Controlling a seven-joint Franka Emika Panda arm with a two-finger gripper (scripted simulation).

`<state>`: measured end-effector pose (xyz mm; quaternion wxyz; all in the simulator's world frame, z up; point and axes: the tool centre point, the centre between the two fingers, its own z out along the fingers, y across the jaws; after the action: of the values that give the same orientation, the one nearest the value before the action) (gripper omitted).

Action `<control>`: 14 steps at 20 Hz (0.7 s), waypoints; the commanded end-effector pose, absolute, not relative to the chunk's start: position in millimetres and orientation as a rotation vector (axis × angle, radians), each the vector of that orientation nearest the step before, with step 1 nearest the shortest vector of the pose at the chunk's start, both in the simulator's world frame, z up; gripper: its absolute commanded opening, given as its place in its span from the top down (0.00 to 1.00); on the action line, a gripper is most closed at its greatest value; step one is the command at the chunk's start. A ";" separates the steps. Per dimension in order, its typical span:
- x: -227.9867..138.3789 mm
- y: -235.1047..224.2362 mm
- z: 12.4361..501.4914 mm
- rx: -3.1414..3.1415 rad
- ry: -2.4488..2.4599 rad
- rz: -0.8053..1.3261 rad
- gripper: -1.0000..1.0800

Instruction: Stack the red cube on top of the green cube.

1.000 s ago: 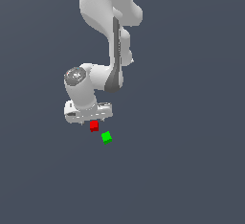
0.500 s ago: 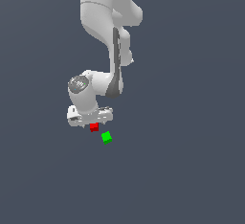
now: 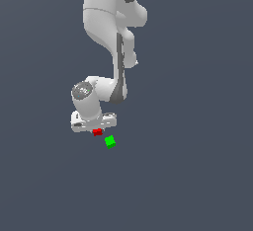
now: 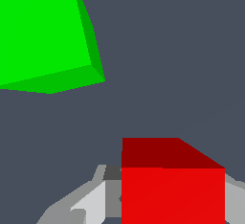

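Note:
The red cube [image 3: 97, 133] lies on the dark floor, partly hidden under my white gripper [image 3: 96, 129], which is lowered right onto it. In the wrist view the red cube [image 4: 172, 189] sits between my grey fingers [image 4: 91, 201], which lie flush against its sides. The gripper looks shut on it. The green cube [image 3: 110, 141] lies on the floor just beside the red one, toward the exterior view's right and nearer the camera. It is apart from the gripper, and it also shows large in the wrist view [image 4: 43, 31].
The white arm [image 3: 111, 22] rises above the gripper toward the top of the exterior view. The plain dark floor [image 3: 188, 175] spreads all around, with no other objects in view.
The gripper has sunk a little further onto the red cube. Both cubes stay where they were.

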<state>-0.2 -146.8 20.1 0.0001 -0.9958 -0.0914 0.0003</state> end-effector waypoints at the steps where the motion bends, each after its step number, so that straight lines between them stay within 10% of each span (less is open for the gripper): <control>1: 0.1 -146.6 20.0 -3.128 -0.288 0.000 1.00; 14: -0.6 -146.4 34.9 -3.128 -0.288 0.000 1.00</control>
<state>-1.0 -146.3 29.1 0.0003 -0.9958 -0.0915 0.0009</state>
